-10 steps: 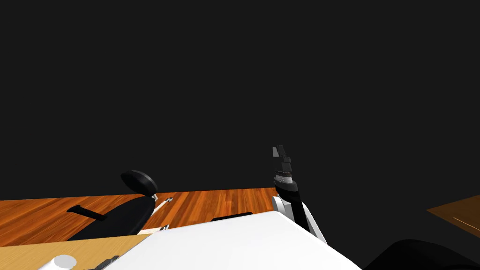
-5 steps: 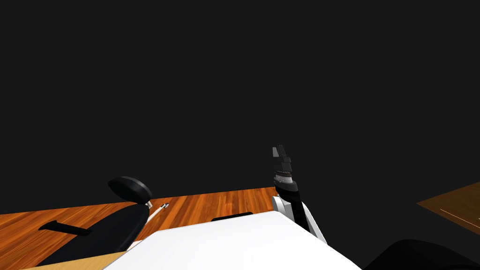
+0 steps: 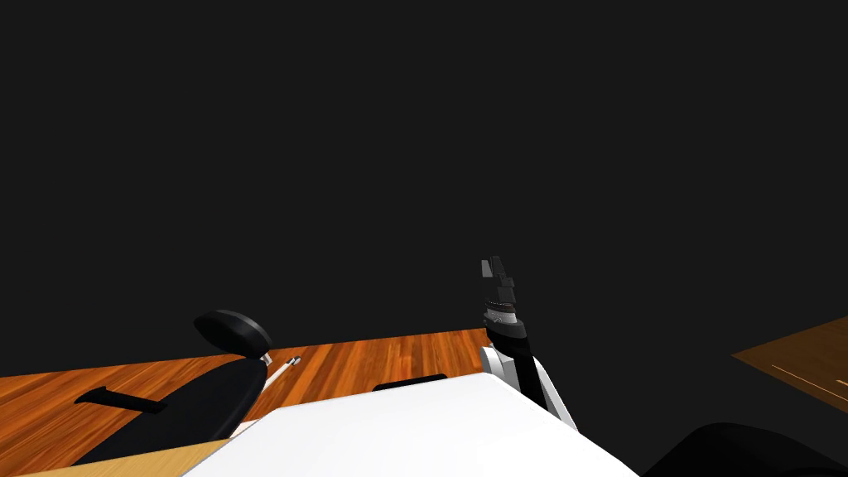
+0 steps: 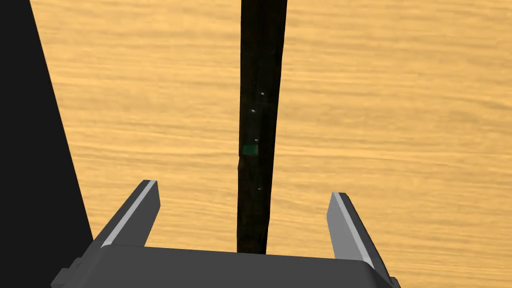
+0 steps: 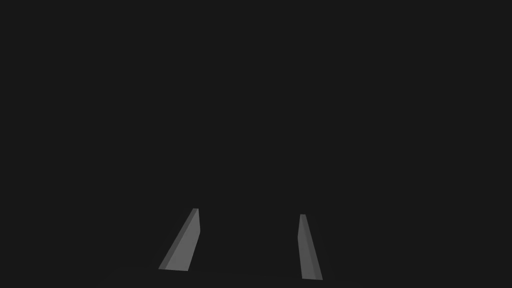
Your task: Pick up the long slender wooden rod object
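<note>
A long, slender rod (image 4: 260, 90), black here with a small green mark, lies on a light wood tabletop (image 4: 400, 125). My left gripper (image 4: 244, 189) hangs over it, open. The rod runs lengthwise through the gap, midway between the two fingers and touching neither. My right gripper (image 3: 493, 267) is raised in front of a dark wall, right of centre in the head view. In its own wrist view the right gripper (image 5: 249, 213) is open, with nothing between the fingers.
A black office chair (image 3: 199, 397) stands on the reddish wood floor (image 3: 389, 356) at the left. A corner of the light wood table (image 3: 124, 465) shows at the bottom left. A brown surface (image 3: 803, 364) sits at the far right. The tabletop's edge meets a black area (image 4: 30, 150) beside the left finger.
My head view has swung, so the chair and table corner sit further left; a white cylinder on the table has left the picture. The right arm holds still.
</note>
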You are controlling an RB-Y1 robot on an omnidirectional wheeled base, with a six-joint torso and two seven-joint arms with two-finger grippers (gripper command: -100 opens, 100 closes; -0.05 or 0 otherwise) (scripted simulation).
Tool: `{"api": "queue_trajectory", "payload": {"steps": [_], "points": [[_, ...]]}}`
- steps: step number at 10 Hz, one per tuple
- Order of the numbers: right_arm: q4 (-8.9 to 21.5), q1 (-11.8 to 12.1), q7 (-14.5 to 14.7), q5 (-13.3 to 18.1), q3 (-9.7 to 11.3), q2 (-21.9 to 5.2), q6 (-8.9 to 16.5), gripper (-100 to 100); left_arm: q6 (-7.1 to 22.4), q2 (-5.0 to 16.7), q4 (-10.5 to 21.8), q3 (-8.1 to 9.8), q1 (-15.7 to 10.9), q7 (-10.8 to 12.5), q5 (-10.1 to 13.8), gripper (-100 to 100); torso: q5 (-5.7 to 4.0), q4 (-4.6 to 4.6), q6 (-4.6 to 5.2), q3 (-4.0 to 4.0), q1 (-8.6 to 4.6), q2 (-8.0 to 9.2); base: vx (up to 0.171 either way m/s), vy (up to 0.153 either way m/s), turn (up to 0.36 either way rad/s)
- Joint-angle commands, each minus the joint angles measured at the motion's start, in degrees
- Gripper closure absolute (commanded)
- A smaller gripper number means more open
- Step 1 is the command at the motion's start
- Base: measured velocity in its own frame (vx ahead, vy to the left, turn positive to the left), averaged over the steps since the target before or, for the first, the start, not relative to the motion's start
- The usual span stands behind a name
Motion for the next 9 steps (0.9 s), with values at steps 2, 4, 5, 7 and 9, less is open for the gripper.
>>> {"api": "queue_trajectory", "payload": {"steps": [2,4,5,7,9], "points": [[0.0,0.0,0.0,0.0,0.0,0.0,0.0,0,-1.2,-0.1,1.1,-0.75,-0.4,0.6,0.0,-100,0.0,0.0,0.0,0.0,-0.01,0.0,-0.031,0.024,-0.005],[0.0,0.0,0.0,0.0,0.0,0.0,0.0,0,-1.5,-0.1,1.3,-0.83,-0.4,0.7,0.1,100,-0.03,-0.03,-0.01,-0.07,-0.12,-0.12,0.0,0.0,0.0],[0.0,0.0,0.0,0.0,0.0,0.0,0.0,0,-1.5,-0.1,1.3,-0.8,-0.4,0.7,0.1,100,-0.02,-0.03,0.04,-0.09,-0.13,-0.16,0.0,0.0,0.0],[0.0,0.0,0.0,0.0,0.0,0.0,0.0,0,-1.5,-0.1,1.3,-0.8,-0.4,0.7,0.1,100,-0.02,-0.04,0.03,-0.11,-0.12,-0.19,0.0,0.0,0.0],[0.0,0.0,0.0,0.0,0.0,0.0,0.0,0,0.1,0.3,0.2,0.32,0.1,-0.2,0.0,100,-0.02,-0.04,0.03,-0.11,-0.12,-0.19,0.015,-0.012,0.0]]}}
